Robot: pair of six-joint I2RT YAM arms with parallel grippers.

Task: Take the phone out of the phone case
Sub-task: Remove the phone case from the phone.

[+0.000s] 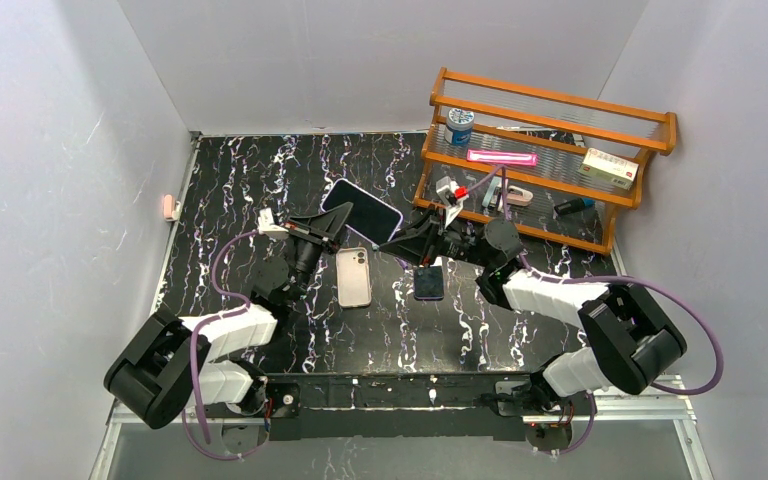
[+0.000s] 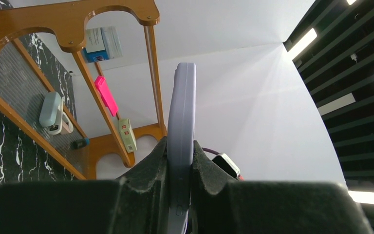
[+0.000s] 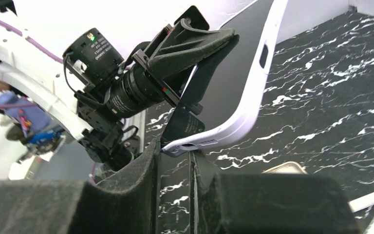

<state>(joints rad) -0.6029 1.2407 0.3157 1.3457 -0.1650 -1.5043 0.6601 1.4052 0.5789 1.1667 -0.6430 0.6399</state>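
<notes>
Nearest are the two arm bases at the near edge of the black marbled tabletop (image 1: pixel 230 170). The left arm (image 1: pixel 225 330) reaches in from the left and the right arm (image 1: pixel 560 295) from the right, and they meet near the middle.

Just beyond the bases, two loose handsets lie flat on the tabletop. A pale gold handset (image 1: pixel 353 277) lies back up, a little left of centre. A dark purple handset (image 1: pixel 429 282) lies to its right, just below the right arm's wrist. The two are apart and nothing touches either.

Farther in, the left hand (image 1: pixel 332 222) is closed tight on the lavender phone case (image 2: pixel 181 112). In the left wrist view the case's edge stands upright, clamped between the two pads. The phone (image 1: pixel 362 210) sits inside the case with its dark screen facing up. Case and phone are held tilted and clear of the tabletop, just beyond the gold handset.

The right hand (image 3: pixel 175 156) comes at the case's near right corner. Its fingers (image 3: pixel 143 170) stand narrow, with a slim gap through which the tabletop shows. The corner sits right at their tips. From these angles I cannot tell whether they pinch it or only sit beside it.

Farthest, at the far right, a wooden shelf (image 1: pixel 550 100) stands on the tabletop. It holds a blue-lidded tin (image 1: pixel 459 125), a pink bar (image 1: pixel 501 157) and a small white box (image 1: pixel 608 167).
</notes>
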